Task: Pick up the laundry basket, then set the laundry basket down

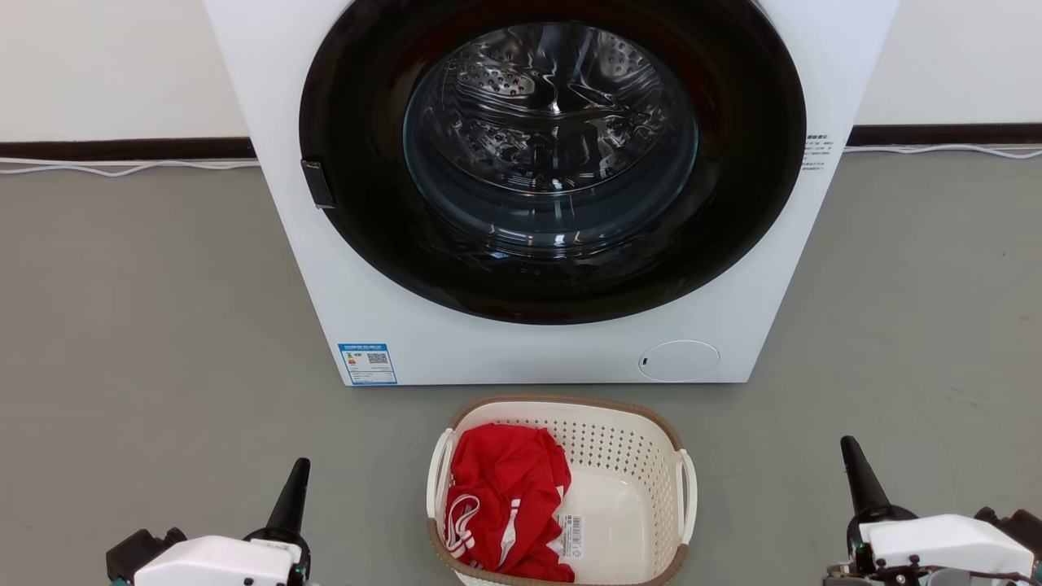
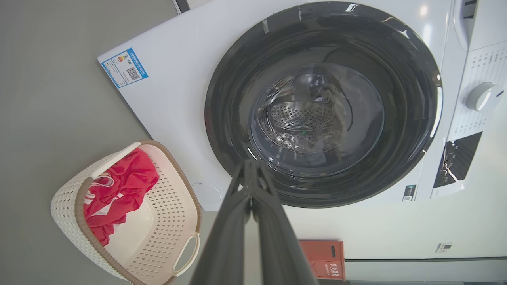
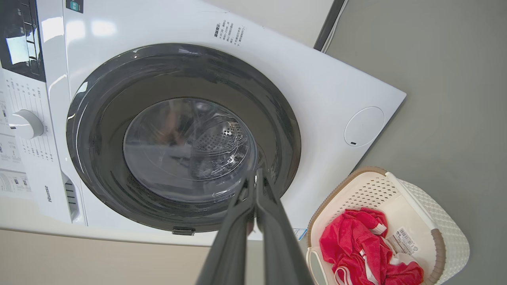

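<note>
The laundry basket (image 1: 627, 452) stands on the floor (image 1: 146, 325) just before the washer (image 1: 407, 325), red garment (image 1: 505, 488) inside, between the 2 claws and apart from both. The left claw (image 1: 299, 468) and right claw (image 1: 849, 448) are pinched narrow, holding nothing. That fits a basket awaiting lifting or one set down.

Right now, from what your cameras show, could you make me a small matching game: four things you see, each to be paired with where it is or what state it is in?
Things:
1. cream-white perforated plastic laundry basket
2. crumpled red cloth garment with white stripes
3. blue-edged paper label
4. left gripper

Places or states:
A. stuck low on the front of the white washing machine, near its left corner
B. shut, holding nothing
C. standing on the grey floor, just before the washing machine
D. lying inside the basket

Pairs: 1-C, 2-D, 3-A, 4-B
</note>
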You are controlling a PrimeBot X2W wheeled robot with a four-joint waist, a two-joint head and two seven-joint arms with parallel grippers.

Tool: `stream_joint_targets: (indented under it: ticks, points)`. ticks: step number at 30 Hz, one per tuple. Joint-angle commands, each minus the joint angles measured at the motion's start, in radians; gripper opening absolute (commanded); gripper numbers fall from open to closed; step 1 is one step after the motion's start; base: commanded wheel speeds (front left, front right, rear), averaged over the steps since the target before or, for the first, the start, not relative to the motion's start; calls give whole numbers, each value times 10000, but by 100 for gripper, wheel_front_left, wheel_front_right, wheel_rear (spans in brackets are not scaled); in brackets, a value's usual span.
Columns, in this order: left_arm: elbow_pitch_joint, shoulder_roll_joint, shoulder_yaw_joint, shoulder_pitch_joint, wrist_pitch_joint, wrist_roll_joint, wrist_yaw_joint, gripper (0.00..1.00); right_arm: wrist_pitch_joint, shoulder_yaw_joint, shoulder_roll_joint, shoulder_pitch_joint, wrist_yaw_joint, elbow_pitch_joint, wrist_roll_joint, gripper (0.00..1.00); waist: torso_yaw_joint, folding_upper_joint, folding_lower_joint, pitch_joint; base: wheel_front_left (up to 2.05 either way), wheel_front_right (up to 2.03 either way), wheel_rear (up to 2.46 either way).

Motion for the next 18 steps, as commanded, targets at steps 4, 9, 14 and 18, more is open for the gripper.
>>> stream_joint_targets:
  ticks: [4,9,14,18]
  points:
    - [-395,30,398,-587,125,-471,-158,0,193,145,-97,-534,61,-406,657,0,-8,-1,0,14,0,0,0]
    - [-498,-5,543,-622,269,-899,-241,0,337,125,-100,-570,63,-503,1290,0,-19,-1,0,33,0,0,0]
    - [-600,-39,688,-656,412,-1328,-324,0,480,104,-103,-606,65,-599,1922,0,-31,-1,0,52,0,0,0]
    - [-683,-66,804,-684,527,-1671,-390,0,595,88,-105,-635,67,-676,2428,0,-39,-1,0,67,0,0,0]
